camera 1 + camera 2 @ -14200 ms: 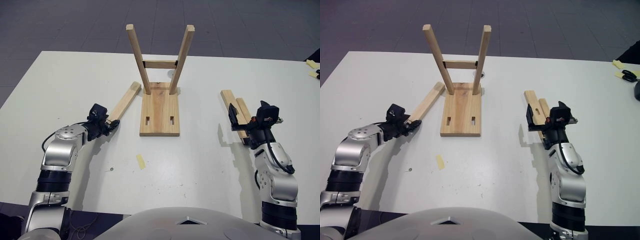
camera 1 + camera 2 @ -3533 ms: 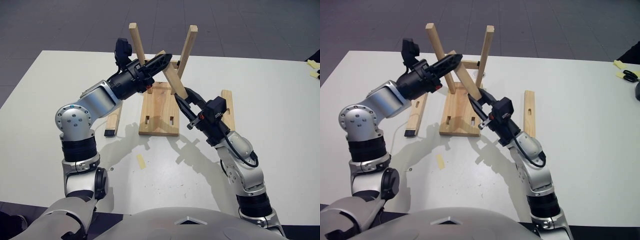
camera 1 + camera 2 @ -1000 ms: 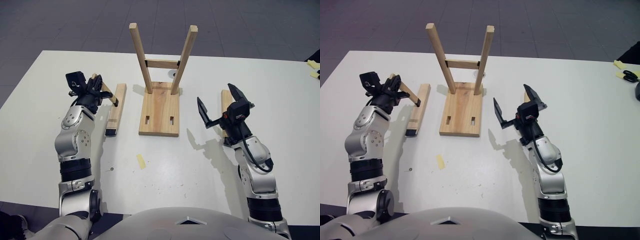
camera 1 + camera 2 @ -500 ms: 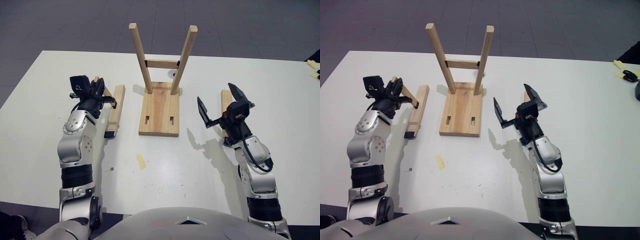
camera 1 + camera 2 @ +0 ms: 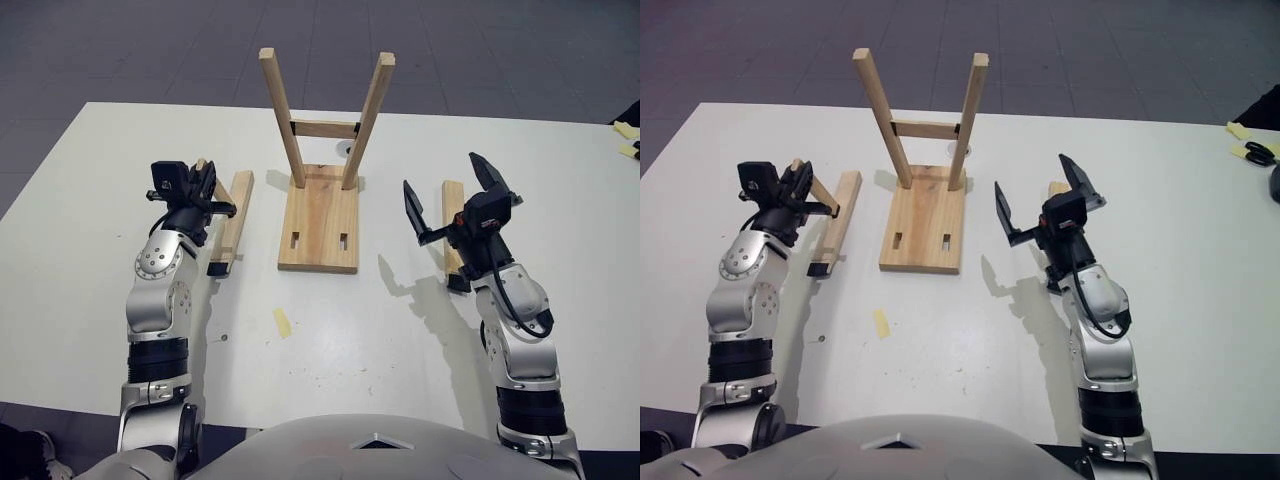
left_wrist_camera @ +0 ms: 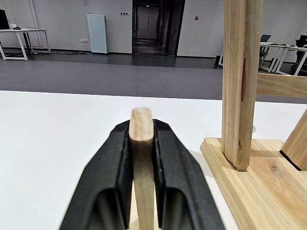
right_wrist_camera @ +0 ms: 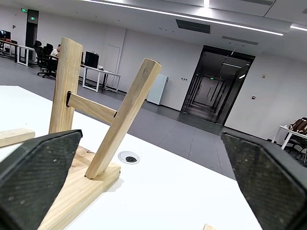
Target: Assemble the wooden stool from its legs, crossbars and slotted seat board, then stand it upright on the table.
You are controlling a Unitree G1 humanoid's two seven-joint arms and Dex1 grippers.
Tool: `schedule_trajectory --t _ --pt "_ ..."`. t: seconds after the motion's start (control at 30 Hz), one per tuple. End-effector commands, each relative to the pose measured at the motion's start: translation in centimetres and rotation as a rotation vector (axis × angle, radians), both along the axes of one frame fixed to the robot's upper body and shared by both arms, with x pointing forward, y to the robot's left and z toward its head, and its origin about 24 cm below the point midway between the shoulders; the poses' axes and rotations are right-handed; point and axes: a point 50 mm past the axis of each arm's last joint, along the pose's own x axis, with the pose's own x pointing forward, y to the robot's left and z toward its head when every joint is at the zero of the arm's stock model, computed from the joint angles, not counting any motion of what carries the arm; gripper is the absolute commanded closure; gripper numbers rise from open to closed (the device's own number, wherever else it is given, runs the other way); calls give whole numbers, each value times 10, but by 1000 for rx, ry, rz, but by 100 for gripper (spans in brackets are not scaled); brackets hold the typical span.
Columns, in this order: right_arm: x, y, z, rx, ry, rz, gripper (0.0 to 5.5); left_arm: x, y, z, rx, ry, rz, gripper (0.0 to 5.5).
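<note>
Tabletop [image 5: 90, 170]: left gripper [image 5: 208, 197] nearer loose leg [image 5: 233, 215]

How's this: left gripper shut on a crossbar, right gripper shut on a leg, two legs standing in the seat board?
The right gripper is open and empty, per the right wrist view. The rest holds: left gripper shut on a crossbar, two legs standing in the seat board.
</note>
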Motion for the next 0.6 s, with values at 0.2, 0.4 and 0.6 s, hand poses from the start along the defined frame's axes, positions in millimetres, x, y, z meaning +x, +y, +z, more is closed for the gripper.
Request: schedule_trajectory --t 0.2,0.4,0.6 --pt "5 1 5 -14 -25 11 10 3 -1 -19 -21 160 -11 508" --pt "5 2 5 -16 -28 15 10 3 -2 -15 -17 127 -10 460" --pt "4 5 1 1 -7 27 10 6 -1 -12 -88 126 4 352"
